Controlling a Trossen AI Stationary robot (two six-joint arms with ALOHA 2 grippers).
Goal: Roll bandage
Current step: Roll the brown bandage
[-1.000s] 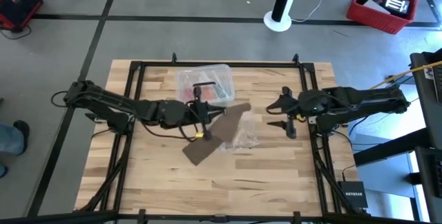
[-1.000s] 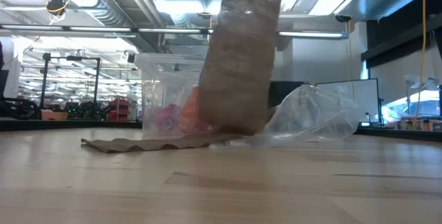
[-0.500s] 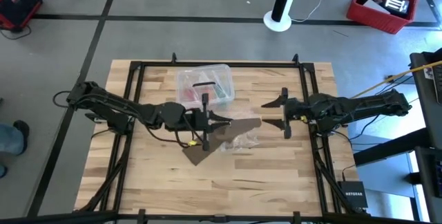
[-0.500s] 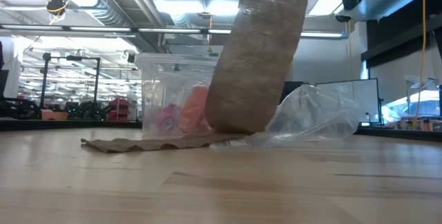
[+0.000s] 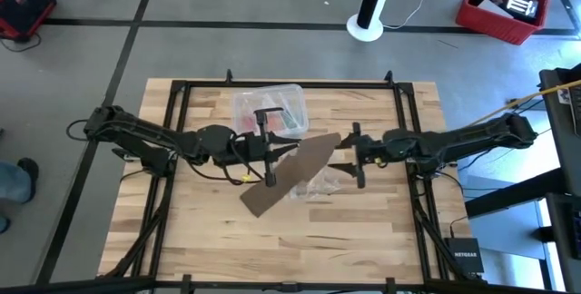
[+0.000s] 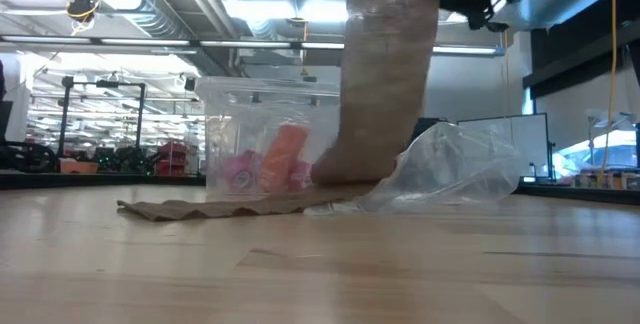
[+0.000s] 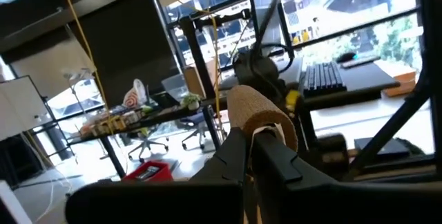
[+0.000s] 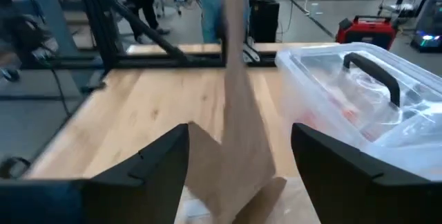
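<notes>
The brown-tan bandage (image 5: 295, 171) slants up from the table. Its lower end (image 6: 220, 206) lies flat on the wood and its raised part (image 6: 385, 74) runs out of the top of the low view. My left gripper (image 5: 270, 156) is shut on the raised part; this also shows in the left wrist view (image 7: 250, 137). My right gripper (image 5: 351, 155) is open just to the right of the bandage's raised end (image 5: 329, 140). In the right wrist view its fingers (image 8: 159, 162) stand on either side of the strip (image 8: 238, 99), apart from it. My left gripper pinches the bandage's raised part (image 7: 266, 124) between its two fingers, coming from the table's left. A short piece of the strip curls over and past the fingertips. The rest hangs slanting down, with its lower end on the table.
A clear plastic box (image 5: 269, 110) with a dark handle and red contents stands just behind the bandage. A crinkled clear plastic bag (image 5: 320, 182) lies beside the strip on its right. A black frame (image 5: 177, 90) runs around the table.
My right gripper has gone toward the table's left, up to the bandage's raised end, staying open. The raised part of the bandage has swung about in my left gripper, while its lower end has stayed on the table.
</notes>
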